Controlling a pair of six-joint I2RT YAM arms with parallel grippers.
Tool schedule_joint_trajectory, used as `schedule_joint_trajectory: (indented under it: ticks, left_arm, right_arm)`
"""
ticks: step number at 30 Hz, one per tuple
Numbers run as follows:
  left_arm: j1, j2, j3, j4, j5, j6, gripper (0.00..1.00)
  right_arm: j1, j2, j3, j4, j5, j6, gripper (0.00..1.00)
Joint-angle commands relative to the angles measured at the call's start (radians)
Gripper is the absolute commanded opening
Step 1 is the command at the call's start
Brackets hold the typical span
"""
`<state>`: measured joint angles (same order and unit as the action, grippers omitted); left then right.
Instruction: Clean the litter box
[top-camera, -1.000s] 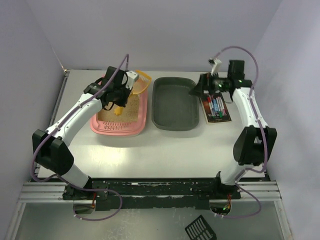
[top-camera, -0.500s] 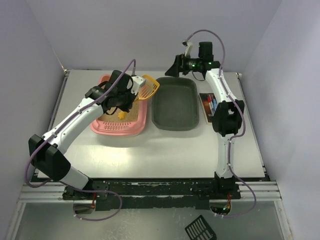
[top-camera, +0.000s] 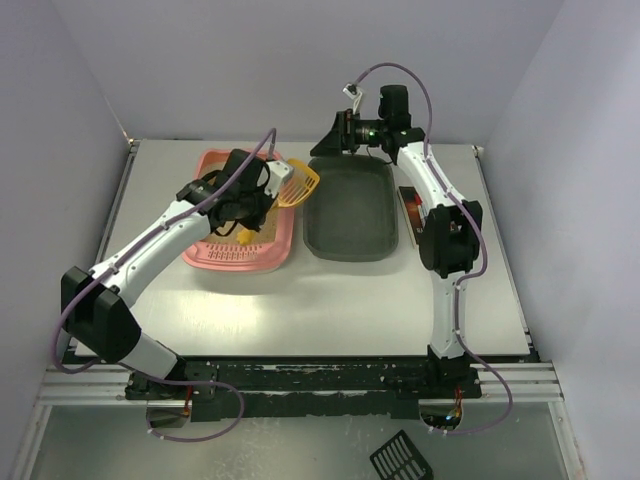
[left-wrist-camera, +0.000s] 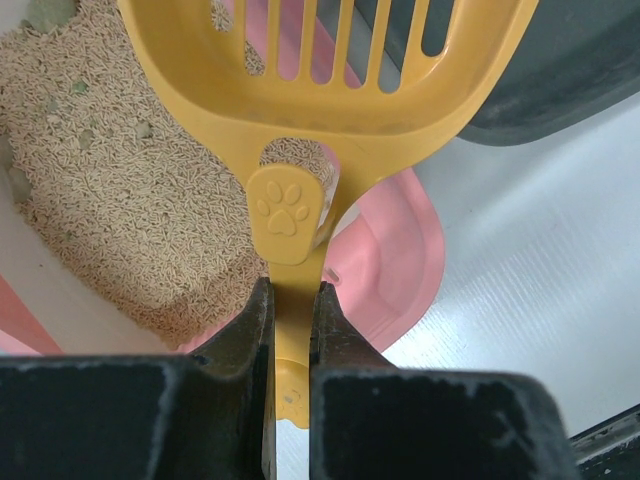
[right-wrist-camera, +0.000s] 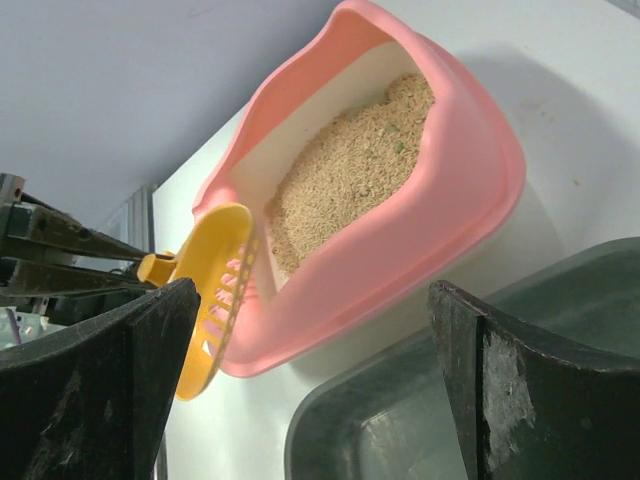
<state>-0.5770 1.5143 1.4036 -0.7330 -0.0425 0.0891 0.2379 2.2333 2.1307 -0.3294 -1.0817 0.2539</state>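
Observation:
The pink litter box (top-camera: 232, 255) lies left of centre with tan litter (left-wrist-camera: 110, 200) inside. My left gripper (top-camera: 252, 196) is shut on the handle of a yellow slotted scoop (top-camera: 300, 183). The scoop's head hangs over the box's right rim, reaching toward the dark grey tray (top-camera: 350, 210). In the left wrist view both jaws press the scoop handle (left-wrist-camera: 290, 300), and the slotted head (left-wrist-camera: 330, 90) looks empty. My right gripper (top-camera: 325, 140) stands open above the grey tray's far left corner. It faces the litter box (right-wrist-camera: 450, 190) and the scoop (right-wrist-camera: 215, 290).
A card with pens (top-camera: 410, 205) lies right of the grey tray, partly hidden by the right arm. Walls close in on the far side and on both sides. A few small greenish bits (left-wrist-camera: 45, 10) lie in the litter.
The right arm has swung from over the pen card to the grey tray's far left corner. The left gripper has carried the scoop right, toward the grey tray.

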Motion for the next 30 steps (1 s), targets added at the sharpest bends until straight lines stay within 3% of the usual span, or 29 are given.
schedule_joint_trajectory:
  ticks: [1,11,15,22,26,30]
  left_arm:
    - [-0.015,0.008,-0.014,0.057,-0.02,-0.008,0.07]
    - [-0.021,0.046,0.021,0.072,-0.047,0.006,0.07]
    - [-0.021,0.057,0.043,0.07,-0.053,0.006,0.07]
    - [-0.023,0.059,0.057,0.067,-0.071,0.0,0.07]
    - [-0.021,0.058,0.062,0.072,-0.078,0.0,0.07]
    - [-0.023,0.065,0.07,0.074,-0.086,0.0,0.07]
  right_arm:
    - [0.033,-0.046,-0.036,0.022,-0.019,0.003,1.0]
    - [0.082,-0.046,-0.07,-0.076,0.008,-0.095,0.97]
    - [0.084,-0.036,-0.075,-0.069,0.003,-0.087,0.8]
    - [0.095,-0.016,-0.043,-0.145,0.013,-0.144,0.66]
    - [0.1,-0.006,-0.031,-0.177,0.022,-0.165,0.63]
    - [0.111,0.0,-0.021,-0.201,0.04,-0.181,0.43]
